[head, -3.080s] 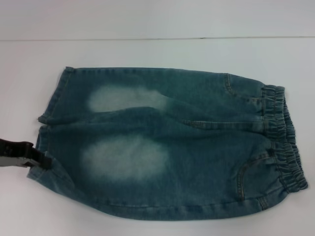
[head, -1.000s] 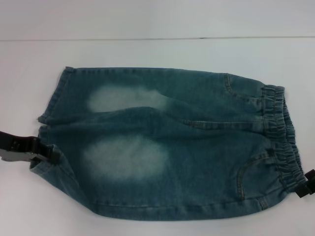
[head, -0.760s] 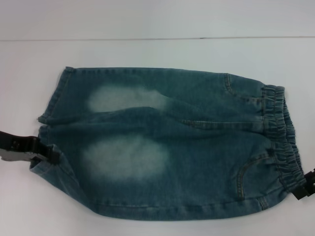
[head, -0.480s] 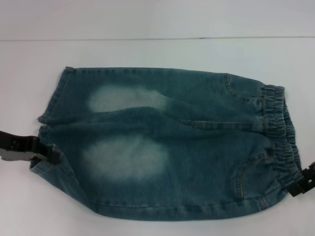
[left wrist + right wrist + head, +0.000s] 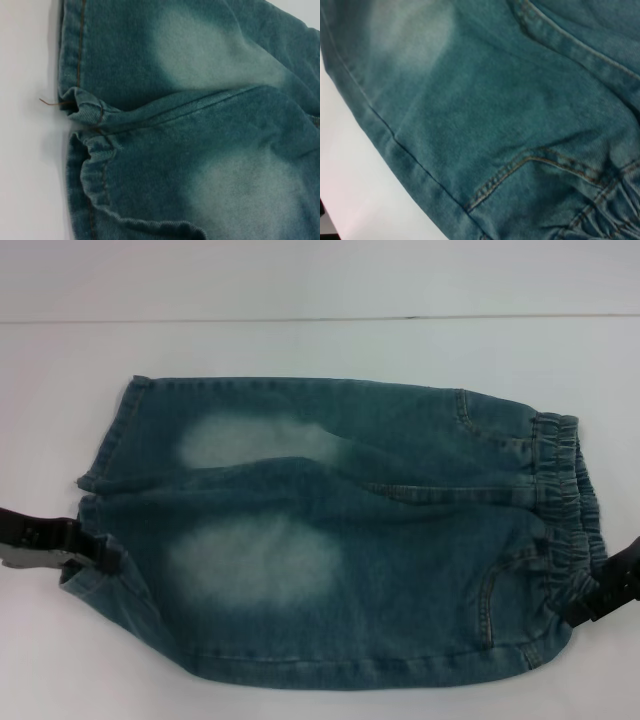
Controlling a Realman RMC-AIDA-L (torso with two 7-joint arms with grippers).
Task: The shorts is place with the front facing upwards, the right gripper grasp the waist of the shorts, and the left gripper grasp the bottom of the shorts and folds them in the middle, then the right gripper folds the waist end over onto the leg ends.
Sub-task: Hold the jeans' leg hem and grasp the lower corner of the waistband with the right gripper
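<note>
While the shorts (image 5: 340,530) lie flat, front up, on the white tabletop (image 5: 300,345), my left hand (image 5: 88,552) sits at the near corner of the leg ends (image 5: 105,490), where the hem is bunched against it. My right hand (image 5: 598,598) is at the near end of the waist (image 5: 565,510), the elastic puckered beside it. My left hand is pinching denim; I cannot tell whether my right hand is spread or pinching denim.
</note>
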